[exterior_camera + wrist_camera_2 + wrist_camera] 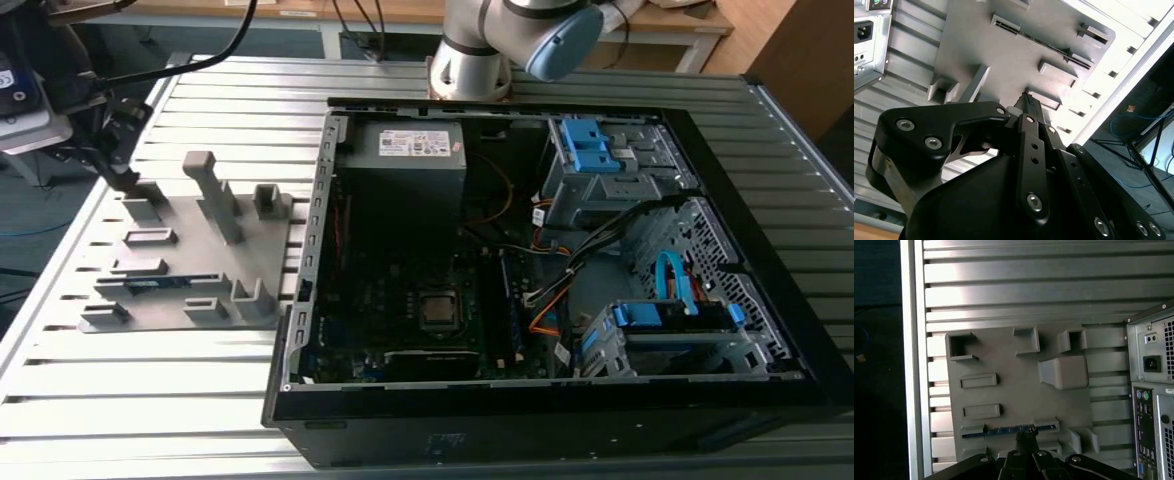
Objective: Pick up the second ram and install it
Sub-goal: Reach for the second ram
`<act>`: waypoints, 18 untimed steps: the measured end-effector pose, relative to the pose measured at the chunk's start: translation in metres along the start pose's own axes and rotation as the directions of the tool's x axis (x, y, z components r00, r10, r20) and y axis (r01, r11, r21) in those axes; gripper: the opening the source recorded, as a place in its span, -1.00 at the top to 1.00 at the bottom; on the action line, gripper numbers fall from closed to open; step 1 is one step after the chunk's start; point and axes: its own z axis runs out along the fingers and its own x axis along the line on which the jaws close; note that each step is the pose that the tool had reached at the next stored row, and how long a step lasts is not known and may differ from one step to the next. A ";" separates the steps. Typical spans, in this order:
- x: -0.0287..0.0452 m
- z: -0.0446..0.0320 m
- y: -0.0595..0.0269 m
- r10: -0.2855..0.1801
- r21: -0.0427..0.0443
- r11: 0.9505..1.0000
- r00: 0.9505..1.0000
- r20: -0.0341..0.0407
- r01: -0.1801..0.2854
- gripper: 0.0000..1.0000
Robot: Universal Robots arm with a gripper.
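My black end effector [1028, 102] looms in the foreground, its fingers drawn together at the tip and pointing toward a grey fixture plate [999, 60] with raised blocks and narrow slots. The plate lies on the ribbed metal surface [909, 55]. Near the plate stands a computer case's rear panel [869, 35] with a power socket.

The arm [470, 55] reaches over to the exterior view's left. Its black gripper [1028, 101] points down, and its two fingers [1025, 439] are pressed tight together.
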 end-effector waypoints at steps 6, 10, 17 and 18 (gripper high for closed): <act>0.0002 0.0035 -0.0006 0.000 0.001 1.000 1.000 0.000 0.000 0.80; 0.0003 0.0057 -0.0009 0.000 0.001 1.000 1.000 0.000 0.000 0.80; 0.0004 0.0098 -0.0015 0.000 0.001 1.000 1.000 0.000 0.000 0.80; 0.0004 0.0104 -0.0015 0.000 0.002 1.000 1.000 0.000 0.000 0.80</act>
